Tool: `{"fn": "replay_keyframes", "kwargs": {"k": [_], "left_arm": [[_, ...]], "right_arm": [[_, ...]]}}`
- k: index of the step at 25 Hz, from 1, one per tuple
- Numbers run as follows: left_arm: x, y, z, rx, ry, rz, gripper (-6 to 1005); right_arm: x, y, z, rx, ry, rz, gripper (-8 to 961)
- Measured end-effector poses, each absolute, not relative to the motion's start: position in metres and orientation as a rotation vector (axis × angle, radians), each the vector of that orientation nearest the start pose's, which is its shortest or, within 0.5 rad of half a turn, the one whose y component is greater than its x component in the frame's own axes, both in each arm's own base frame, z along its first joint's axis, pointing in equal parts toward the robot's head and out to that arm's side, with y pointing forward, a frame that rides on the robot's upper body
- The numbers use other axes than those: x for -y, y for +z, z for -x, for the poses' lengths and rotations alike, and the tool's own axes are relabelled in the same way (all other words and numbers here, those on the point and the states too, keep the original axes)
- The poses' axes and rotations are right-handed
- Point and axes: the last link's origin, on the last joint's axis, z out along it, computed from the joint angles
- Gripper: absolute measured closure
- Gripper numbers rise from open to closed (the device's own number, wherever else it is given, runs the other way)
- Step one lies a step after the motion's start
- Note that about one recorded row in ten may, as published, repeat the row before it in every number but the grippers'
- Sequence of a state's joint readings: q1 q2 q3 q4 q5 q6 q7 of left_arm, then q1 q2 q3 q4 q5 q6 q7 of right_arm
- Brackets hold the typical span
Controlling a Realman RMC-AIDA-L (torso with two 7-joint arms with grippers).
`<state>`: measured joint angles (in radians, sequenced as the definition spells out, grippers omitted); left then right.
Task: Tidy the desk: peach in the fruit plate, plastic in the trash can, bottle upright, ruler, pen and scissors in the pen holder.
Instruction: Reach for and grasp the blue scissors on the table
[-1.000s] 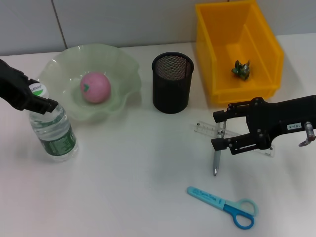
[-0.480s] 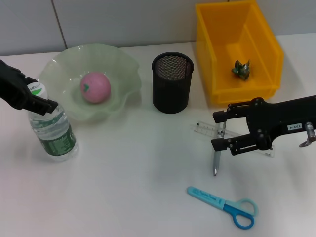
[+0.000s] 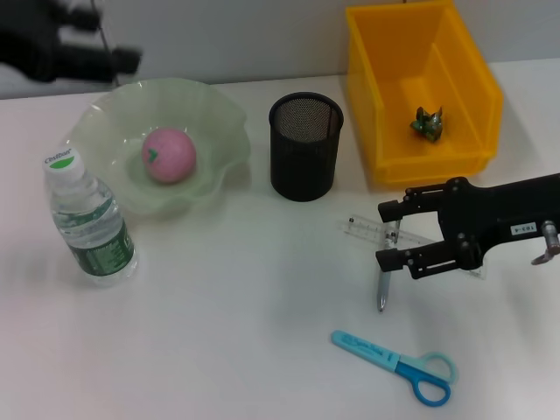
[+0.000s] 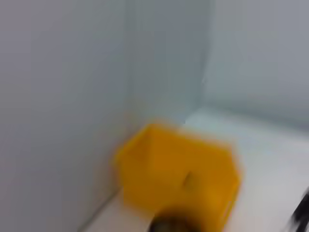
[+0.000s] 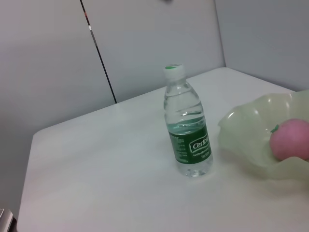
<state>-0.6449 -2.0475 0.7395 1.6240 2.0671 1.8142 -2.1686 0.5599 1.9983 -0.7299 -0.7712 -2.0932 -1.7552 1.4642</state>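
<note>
The bottle (image 3: 87, 220) (image 5: 188, 126) stands upright at the left, free of any gripper. Raised above and behind it, my left gripper (image 3: 114, 37) is blurred and open, holding nothing. The pink peach (image 3: 169, 155) (image 5: 292, 140) lies in the green fruit plate (image 3: 223, 131) (image 5: 241, 135). Crumpled green plastic (image 3: 427, 122) sits in the yellow trash can (image 3: 385, 131) (image 4: 178, 169). My right gripper (image 3: 392, 234) is open, its fingers well above the clear ruler (image 3: 372, 229) and the silver pen (image 3: 382, 289). The blue scissors (image 3: 398, 366) lie near the front edge. The black mesh pen holder (image 3: 304, 157) stands at centre.
A grey wall runs along the back of the white table (image 3: 236, 306). Open tabletop lies between the bottle and the scissors.
My left gripper has let go of the bottle's neck and risen up and back toward the wall. The bottle stays standing. The right gripper has barely moved.
</note>
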Motion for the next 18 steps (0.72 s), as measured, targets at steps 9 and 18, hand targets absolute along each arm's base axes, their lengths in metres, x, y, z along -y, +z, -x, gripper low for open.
{"fn": "replay_keyframes", "kwargs": {"k": [9,18], "left_arm": [[-0.326,0.107,0.111,0.220,-0.913,2.763,284],[-0.318,0.033,0.153,0.245,-0.973,2.918,285]], "right_arm": [[-0.326,0.041,-0.252,-0.504,0.565,2.941,184],[-0.325,0.043,-0.253,-0.503,0.566,2.943,184]]}}
